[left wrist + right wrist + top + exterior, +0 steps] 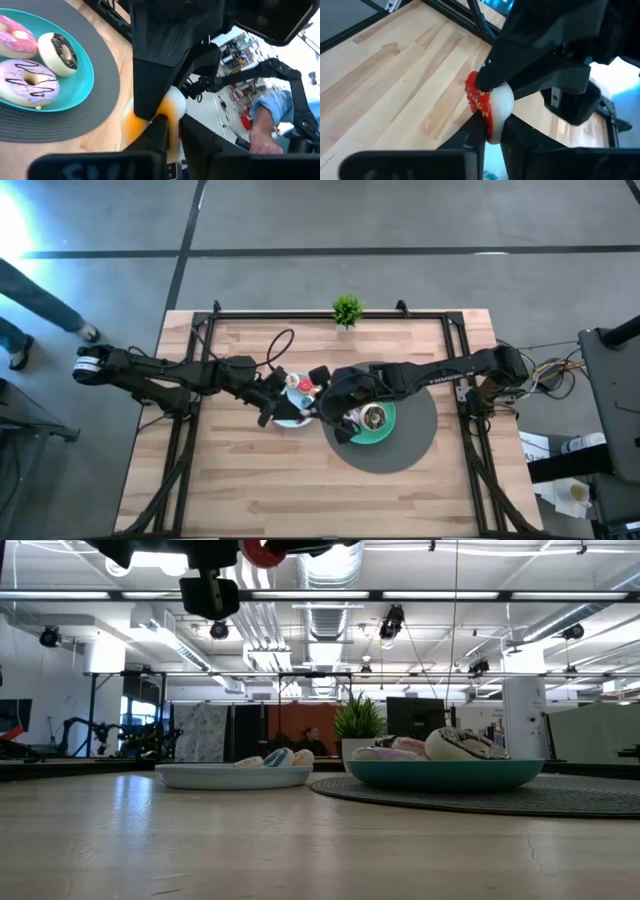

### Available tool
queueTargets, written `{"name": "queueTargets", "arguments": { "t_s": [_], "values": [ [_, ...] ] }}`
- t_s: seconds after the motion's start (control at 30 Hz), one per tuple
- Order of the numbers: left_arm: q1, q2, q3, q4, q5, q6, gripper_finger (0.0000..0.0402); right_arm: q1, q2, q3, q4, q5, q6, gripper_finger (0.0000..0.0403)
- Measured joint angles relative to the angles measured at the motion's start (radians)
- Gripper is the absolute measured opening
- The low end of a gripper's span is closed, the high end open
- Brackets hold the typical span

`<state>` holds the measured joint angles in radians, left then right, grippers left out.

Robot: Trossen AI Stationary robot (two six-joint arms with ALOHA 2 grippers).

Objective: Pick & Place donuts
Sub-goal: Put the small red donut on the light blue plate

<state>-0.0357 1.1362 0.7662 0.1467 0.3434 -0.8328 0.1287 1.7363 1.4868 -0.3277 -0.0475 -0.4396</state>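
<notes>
A mini donut (305, 387) with red icing and a pale body hangs in the air between my two grippers, above the light-blue plate (290, 420). It looks red in the right wrist view (487, 107) and orange in the left wrist view (150, 117). My left gripper (283, 396) comes from the left and my right gripper (320, 396) from the right; both are shut on it. Three larger donuts (32, 82) lie in the green plate (75, 95). A few mini donuts (278, 757) rest on the light-blue plate (230, 778). My left gripper pinches the mini donut's rim (172, 112) between its two fingers (160, 135). The donut is lifted clear of the table, and the right arm's fingers meet it from the opposite side. My right gripper pinches the same donut across its ring (495, 117) between its two fingers (476, 134), with the red icing turned to one side. The donut stands on edge in the air, and the left arm's fingers close on it from the far side.
The green plate (388, 432) sits on a round dark-grey mat (410, 448) right of the table's middle. A small green plant (347, 310) stands at the far edge. A person's hand and blue sleeve (265, 120) show beyond the table, and legs (40, 300) on the floor at left.
</notes>
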Motion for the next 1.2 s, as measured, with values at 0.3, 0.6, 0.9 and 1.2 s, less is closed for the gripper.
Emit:
{"name": "queueTargets", "arguments": {
  "t_s": [0.3,0.6,0.9,1.2],
  "values": [
    [0.001,-0.009,0.0,-0.038,-0.025,-0.004,0.0129,-0.031,0.0,-0.014,-0.053,-0.005,0.181,0.0015],
    [-0.182,-0.157,0.0,-0.293,-0.465,-0.005,0.0126,-0.107,0.066,-0.053,-0.132,-0.062,0.694,0.0013],
    [-0.441,-0.283,-0.001,-0.394,-0.865,-0.104,0.0117,-0.163,0.332,0.094,-0.095,-0.215,0.919,0.0013],
    [-0.508,-0.288,-0.001,-0.442,-0.923,-0.166,0.0116,-0.205,0.568,0.426,-0.33,-0.263,0.904,0.0013]
  ]
}}
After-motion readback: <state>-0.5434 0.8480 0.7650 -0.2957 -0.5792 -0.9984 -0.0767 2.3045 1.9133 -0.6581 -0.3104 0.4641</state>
